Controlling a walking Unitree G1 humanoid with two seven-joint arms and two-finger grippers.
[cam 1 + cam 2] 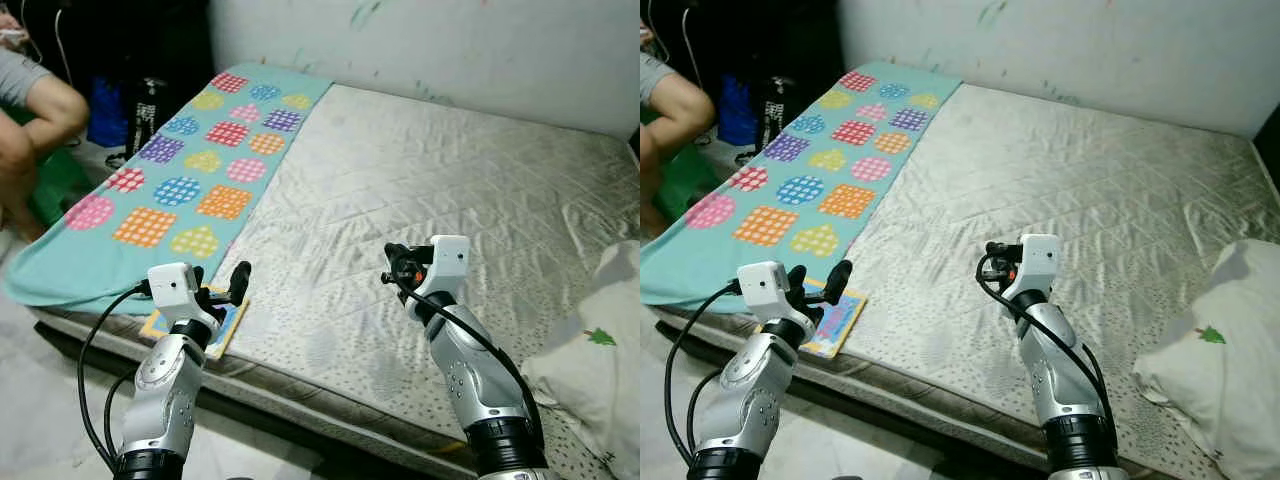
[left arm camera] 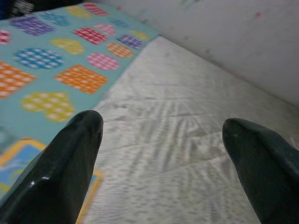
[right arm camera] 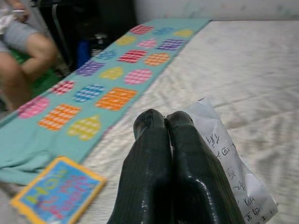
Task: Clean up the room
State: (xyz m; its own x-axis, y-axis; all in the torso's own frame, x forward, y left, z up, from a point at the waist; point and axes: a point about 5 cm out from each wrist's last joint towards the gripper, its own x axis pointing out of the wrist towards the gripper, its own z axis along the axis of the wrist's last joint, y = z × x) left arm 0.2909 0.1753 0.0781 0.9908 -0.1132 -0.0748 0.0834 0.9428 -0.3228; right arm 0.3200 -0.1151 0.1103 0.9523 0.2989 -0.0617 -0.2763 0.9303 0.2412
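A blue picture book with a yellow border (image 1: pixel 226 327) lies at the front left edge of the grey mattress (image 1: pixel 430 190). My left gripper (image 1: pixel 222 281) hovers well above it, open, with nothing between the fingertips (image 2: pixel 84 128). My right gripper (image 1: pixel 391 268) is held above the middle front of the mattress. Its fingers (image 3: pixel 161 140) are pressed together on a white paper slip with handwriting (image 3: pixel 229 158). A teal blanket with coloured checked shapes (image 1: pixel 190 170) covers the left strip of the bed.
A person sits on a green stool at the far left, one arm (image 1: pixel 45 105) and the knees showing. Dark bags (image 1: pixel 145 100) stand beside the bed's far left. A white pillow (image 1: pixel 595 350) lies at the right edge. A wall runs behind the bed.
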